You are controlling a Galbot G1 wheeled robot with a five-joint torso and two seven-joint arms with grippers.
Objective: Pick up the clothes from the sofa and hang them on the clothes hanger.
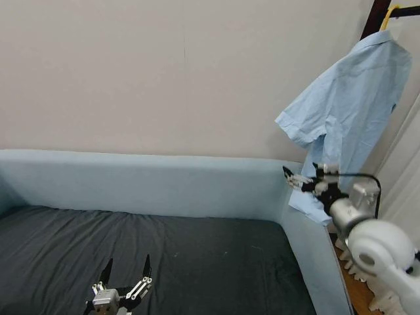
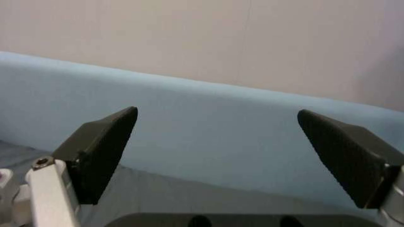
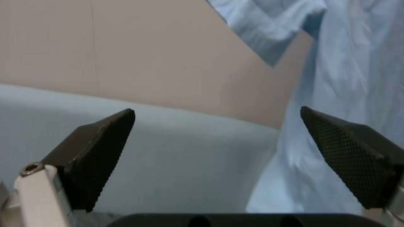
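Observation:
A light blue short-sleeved shirt [image 1: 344, 111] hangs on a yellow hanger [image 1: 390, 14] from a dark stand post [image 1: 374, 20] at the upper right, beyond the sofa's right arm. My right gripper [image 1: 303, 177] is open and holds nothing, level with the shirt's lower hem and just to its left. In the right wrist view the shirt [image 3: 344, 109] drapes ahead of the open right gripper [image 3: 221, 156]. My left gripper [image 1: 126, 272] is open and low over the dark seat cushion [image 1: 164, 256]. The left wrist view has the open left gripper [image 2: 218, 156] facing the sofa back [image 2: 208, 137].
The sofa has a pale blue backrest [image 1: 144, 184] and a pale blue right arm [image 1: 315, 256]. A plain beige wall [image 1: 144, 72] rises behind it. A strip of wooden floor [image 1: 357, 295] lies to the right of the sofa arm.

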